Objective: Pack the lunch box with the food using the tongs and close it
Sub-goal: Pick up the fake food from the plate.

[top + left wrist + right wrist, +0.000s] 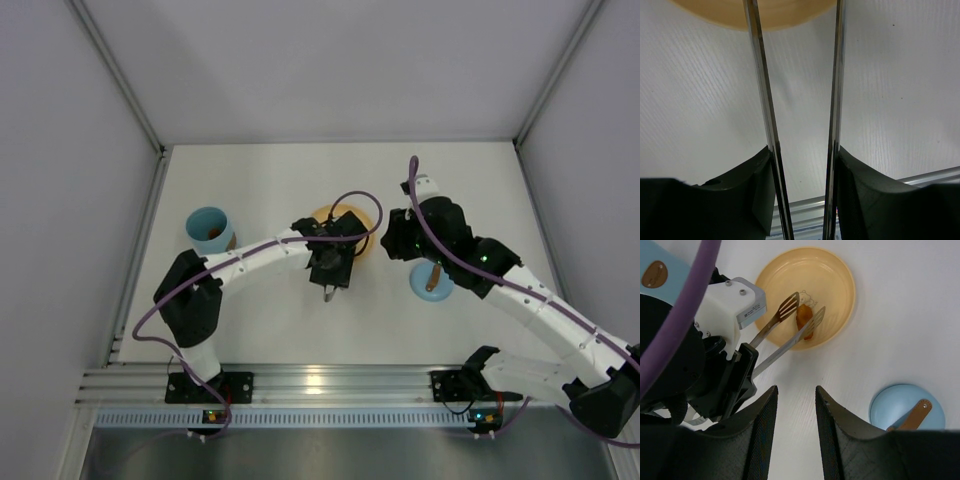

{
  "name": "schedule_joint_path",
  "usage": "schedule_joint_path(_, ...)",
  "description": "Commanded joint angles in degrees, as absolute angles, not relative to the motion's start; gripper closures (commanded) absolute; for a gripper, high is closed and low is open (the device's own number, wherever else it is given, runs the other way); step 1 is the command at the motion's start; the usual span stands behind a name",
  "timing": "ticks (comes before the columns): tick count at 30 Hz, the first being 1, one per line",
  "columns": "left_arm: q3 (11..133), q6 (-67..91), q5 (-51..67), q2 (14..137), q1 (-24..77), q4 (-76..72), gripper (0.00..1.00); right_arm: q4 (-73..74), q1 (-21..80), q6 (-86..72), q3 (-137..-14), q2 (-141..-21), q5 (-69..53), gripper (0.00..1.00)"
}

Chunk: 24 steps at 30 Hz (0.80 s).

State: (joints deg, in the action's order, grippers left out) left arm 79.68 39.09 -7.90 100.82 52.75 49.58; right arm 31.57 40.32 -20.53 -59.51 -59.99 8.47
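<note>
My left gripper (330, 268) (805, 150) is shut on the silver tongs (759, 75) (771, 352), one black finger pressing on each arm. Their slotted tips straddle an orange piece of food (804, 320) on the orange plate (832, 277) (322, 213). The right-hand tip touches it. The light blue lunch box (210, 230) (662, 262) stands open at the left with a brown piece inside. Its blue lid (420, 288) (900, 407) with the brown knob lies on the table under my right arm. My right gripper (402, 242) (796, 390) hovers open and empty between lid and plate.
An aluminium rail (320, 385) runs along the near table edge by the arm bases. White walls close in the left, back and right sides. A purple cable (687, 305) loops across the right wrist view.
</note>
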Motion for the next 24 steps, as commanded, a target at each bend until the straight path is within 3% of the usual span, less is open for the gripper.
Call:
schedule_joint_path(1,79.80,39.81,-7.73,101.34,53.17,49.13,0.51,31.99,39.90,-19.77,-59.24,-58.10,8.26,0.64)
schedule_joint_path(6,80.16,39.81,-7.73,101.69,53.35,49.13,0.52,32.08,39.73,-19.69,-59.15,-57.75,8.35,0.64)
schedule_joint_path(17,81.91,39.38,-10.19,99.32,53.44,51.94,0.66,32.34,39.73,-20.04,-60.38,-58.01,7.47,0.64)
schedule_joint_path(24,85.69,38.06,-13.36,98.53,53.26,54.75,0.68,32.70,39.73,-20.04,-61.52,-58.62,7.38,0.64)
